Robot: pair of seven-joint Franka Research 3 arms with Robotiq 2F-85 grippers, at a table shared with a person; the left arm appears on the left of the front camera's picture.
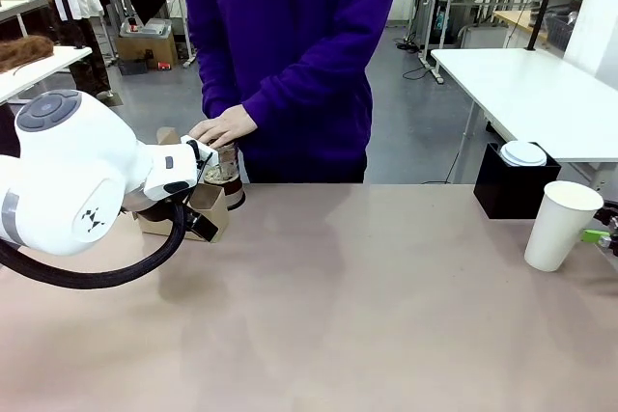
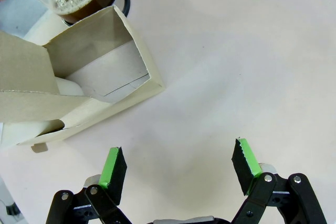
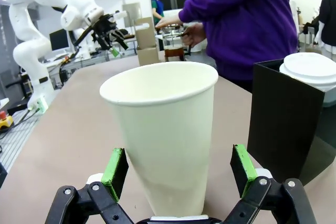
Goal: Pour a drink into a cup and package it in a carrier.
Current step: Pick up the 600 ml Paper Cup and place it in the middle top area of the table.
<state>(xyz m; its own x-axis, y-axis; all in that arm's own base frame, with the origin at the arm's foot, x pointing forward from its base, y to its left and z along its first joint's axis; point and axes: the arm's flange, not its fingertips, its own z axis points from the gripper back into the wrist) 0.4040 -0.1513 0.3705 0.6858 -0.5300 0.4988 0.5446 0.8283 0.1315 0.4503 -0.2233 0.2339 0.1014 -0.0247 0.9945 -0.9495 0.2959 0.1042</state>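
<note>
We are setting up the grasp: the tall white paper cup (image 3: 157, 114) is sitting between the open jaws of our right gripper (image 3: 178, 155); next calls for closing squarely on it

The white left arm (image 1: 68, 176) comes in from the near left and reaches toward the far left, its wrist bent downward. Its black two-finger left gripper with green pads (image 2: 178, 150) points down, jaws spread wide and holding nothing. The black green-padded right gripper (image 3: 178, 153) lies low and level at the far right, jaws wide apart, clamping nothing.
</note>
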